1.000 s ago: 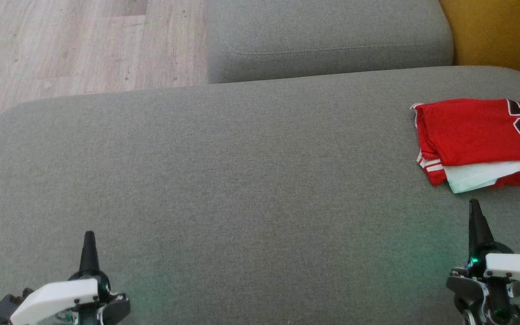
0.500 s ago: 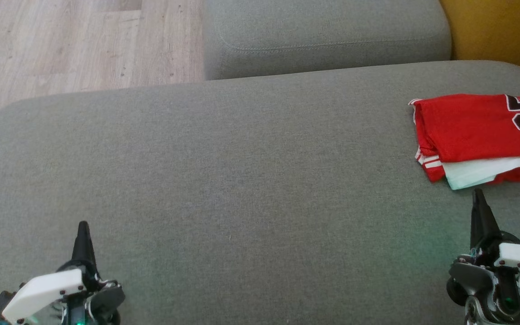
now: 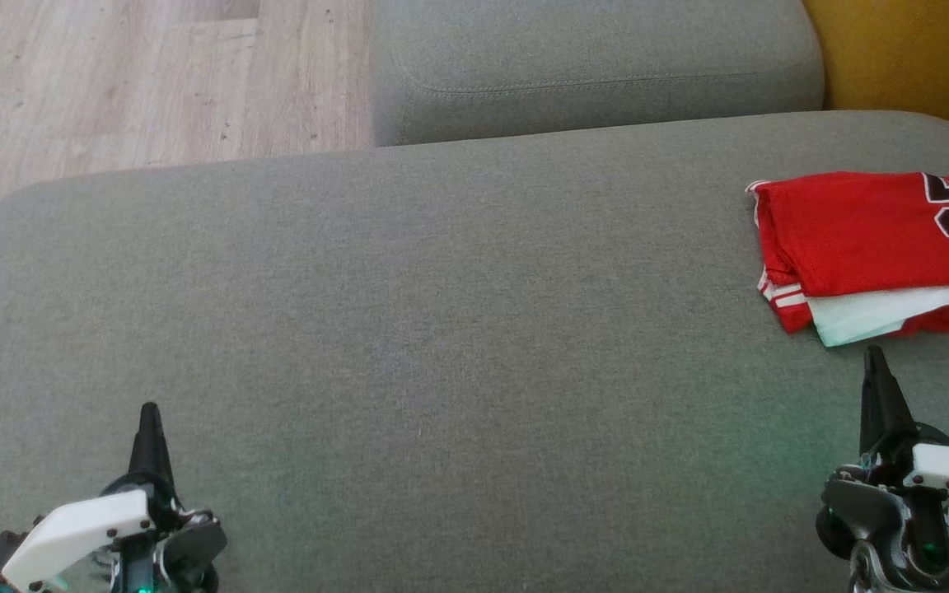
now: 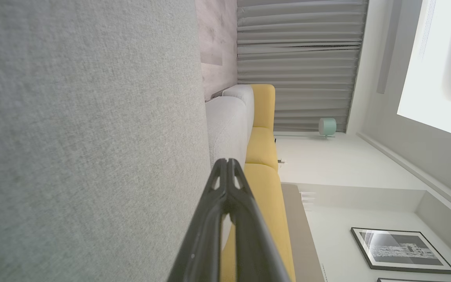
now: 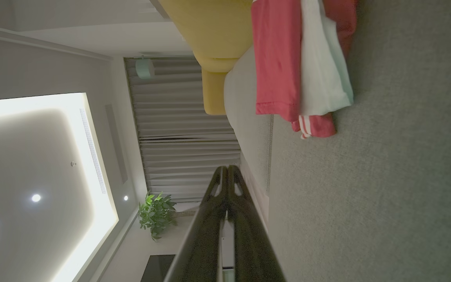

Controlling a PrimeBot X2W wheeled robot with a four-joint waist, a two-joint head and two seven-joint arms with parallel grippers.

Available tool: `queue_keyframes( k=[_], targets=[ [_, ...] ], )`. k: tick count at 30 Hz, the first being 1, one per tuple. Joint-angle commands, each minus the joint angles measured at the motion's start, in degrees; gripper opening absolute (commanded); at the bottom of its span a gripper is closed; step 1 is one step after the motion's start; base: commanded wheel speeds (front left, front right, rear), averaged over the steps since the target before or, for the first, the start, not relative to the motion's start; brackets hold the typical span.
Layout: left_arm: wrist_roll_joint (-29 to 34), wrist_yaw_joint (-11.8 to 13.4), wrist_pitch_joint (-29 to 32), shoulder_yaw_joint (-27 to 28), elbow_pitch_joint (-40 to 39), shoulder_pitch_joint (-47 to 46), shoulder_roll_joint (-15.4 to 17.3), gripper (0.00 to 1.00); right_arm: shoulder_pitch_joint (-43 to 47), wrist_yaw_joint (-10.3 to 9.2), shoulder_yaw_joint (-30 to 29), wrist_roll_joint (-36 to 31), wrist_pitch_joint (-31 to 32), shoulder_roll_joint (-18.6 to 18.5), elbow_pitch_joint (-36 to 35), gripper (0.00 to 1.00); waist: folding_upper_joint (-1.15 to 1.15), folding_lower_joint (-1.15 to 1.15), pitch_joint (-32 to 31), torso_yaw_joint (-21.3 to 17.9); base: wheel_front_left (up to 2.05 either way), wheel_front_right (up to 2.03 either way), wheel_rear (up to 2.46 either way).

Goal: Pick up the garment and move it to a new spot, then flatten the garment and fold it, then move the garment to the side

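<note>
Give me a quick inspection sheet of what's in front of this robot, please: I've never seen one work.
Surface: broad grey cushion, bare in the middle.
Job's things: red jersey, folded, at the cushion's right side, black numerals on top; a white layer pokes out at its near edge.
Clutter: nothing seen.
Hands: left hand shut, holding nothing, low left; right hand shut, holding nothing, just short of the jersey.
Cables: nothing seen.
Surroundings: wooden floor, second grey cushion, yellow sofa, curtains, plant.
</note>
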Motion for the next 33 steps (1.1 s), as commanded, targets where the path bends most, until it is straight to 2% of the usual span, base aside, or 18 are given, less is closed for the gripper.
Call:
queue_keyframes(
  k=[1, 33],
  targets=[
    [0.11, -0.40, 0.42, 2.24, -1.60, -2.79, 0.48, 0.00, -2.92, -0.04, 1.00, 0.18, 0.59, -0.82, -1.81, 0.00, 0.00, 0.00, 0.00, 0.00, 0.00, 0.00, 0.00],
    [0.63, -0.40, 0.92, 2.85, -1.57, -2.84, 0.05, 0.00, -2.97, -0.04, 0.46, -0.27, 1.01, -0.45, -1.77, 0.00, 0.00, 0.00, 0.00, 0.00, 0.00, 0.00, 0.00]
  ],
)
